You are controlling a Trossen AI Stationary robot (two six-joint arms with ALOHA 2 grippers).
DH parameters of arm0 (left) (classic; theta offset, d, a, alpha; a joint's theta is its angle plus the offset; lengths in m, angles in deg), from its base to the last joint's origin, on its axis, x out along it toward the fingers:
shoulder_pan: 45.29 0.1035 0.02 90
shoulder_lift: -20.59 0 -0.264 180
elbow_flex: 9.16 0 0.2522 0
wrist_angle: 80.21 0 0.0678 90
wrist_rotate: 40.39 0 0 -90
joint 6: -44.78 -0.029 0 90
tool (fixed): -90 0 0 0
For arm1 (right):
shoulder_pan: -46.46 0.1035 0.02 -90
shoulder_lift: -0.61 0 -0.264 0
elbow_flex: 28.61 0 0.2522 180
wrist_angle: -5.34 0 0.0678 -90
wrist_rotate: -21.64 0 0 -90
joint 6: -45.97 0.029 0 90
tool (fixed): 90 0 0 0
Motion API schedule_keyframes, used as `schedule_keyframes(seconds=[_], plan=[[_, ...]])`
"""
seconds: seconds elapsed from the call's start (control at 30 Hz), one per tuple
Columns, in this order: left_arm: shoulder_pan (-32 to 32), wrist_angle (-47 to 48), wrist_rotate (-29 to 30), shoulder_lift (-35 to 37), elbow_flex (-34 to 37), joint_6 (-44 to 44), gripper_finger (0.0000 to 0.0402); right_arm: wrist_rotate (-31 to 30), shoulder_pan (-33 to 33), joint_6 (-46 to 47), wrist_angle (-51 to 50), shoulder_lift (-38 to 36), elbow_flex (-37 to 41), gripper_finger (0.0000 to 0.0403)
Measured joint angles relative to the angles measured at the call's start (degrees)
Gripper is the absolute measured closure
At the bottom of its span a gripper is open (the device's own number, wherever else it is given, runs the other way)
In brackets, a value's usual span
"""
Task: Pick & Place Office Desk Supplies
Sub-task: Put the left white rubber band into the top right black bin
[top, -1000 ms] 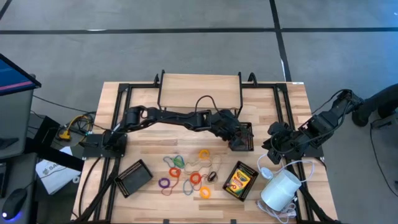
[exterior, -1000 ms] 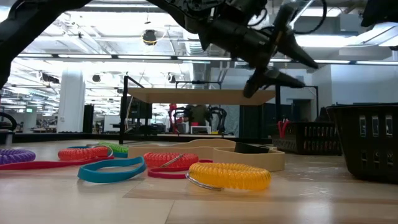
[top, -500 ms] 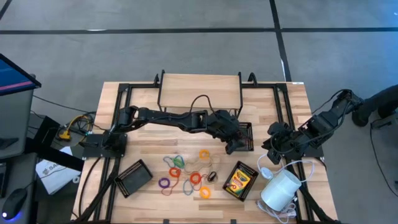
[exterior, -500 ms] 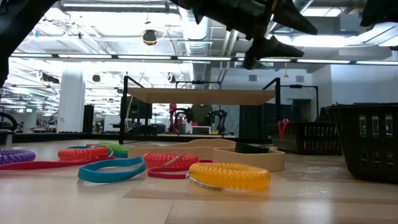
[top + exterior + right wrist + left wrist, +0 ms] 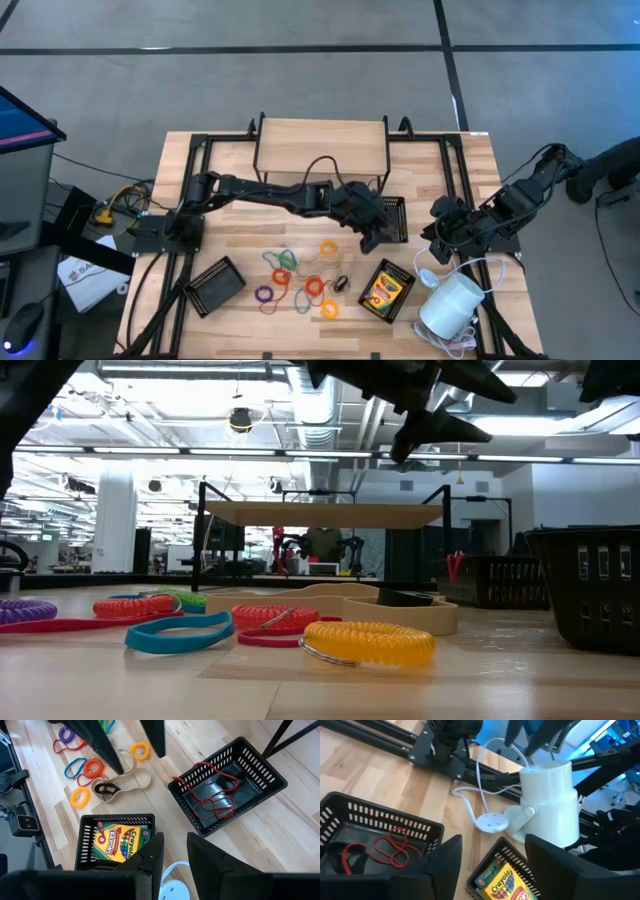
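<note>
My left gripper (image 5: 372, 240) hangs open and empty above the table, just on the near-left side of a black mesh tray (image 5: 393, 218) that holds red elastic loops (image 5: 385, 847). A crayon box (image 5: 386, 290) lies flat in a second mesh tray near the front edge. Several coloured loops (image 5: 300, 280) lie flat on the wood at centre; in the low view a yellow coil (image 5: 368, 643) is the nearest of them. My right gripper (image 5: 437, 245) waits at the table's right side, its fingers a little apart with nothing between them (image 5: 175, 840).
A white cylinder (image 5: 450, 305) with a white cord stands at the front right corner. A third black mesh tray (image 5: 215, 285) sits at the front left. A raised wooden shelf (image 5: 322, 145) on a black frame spans the far edge. Bare wood lies between the loops and the left tray.
My left gripper has risen from beside the tray with the red loops, drawn back a little toward the table's left and near edge, and rolled at the wrist. My right arm has kept still.
</note>
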Motion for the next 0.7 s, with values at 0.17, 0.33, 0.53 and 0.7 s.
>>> schedule_keyframes(seconds=[0.17, 0.33, 0.53, 0.7], plan=[[-0.71, 0.0, 0.01, 0.0, 0.0, 0.33, 0.0195, 0.09, 0.0, 0.13, 0.1, 0.0, 0.0, 0.0319], [-1.06, 0.31, -0.88, 0.02, 0.0, 2.45, 0.0199, 0.13, 0.0, 0.17, 0.15, 0.0, 0.0, 0.0319], [-3.36, 25.73, -6.4, 8.11, 0.07, 6.92, 0.0216, 12.75, 0.0, -3.65, 5.03, 0.02, 0.0, 0.0319], [-4.54, 46.66, 0.65, 18.17, 0.02, 3.48, 0.0246, 28.52, -1.27, -13.92, 6.76, 0.72, 0.0, 0.0319]])
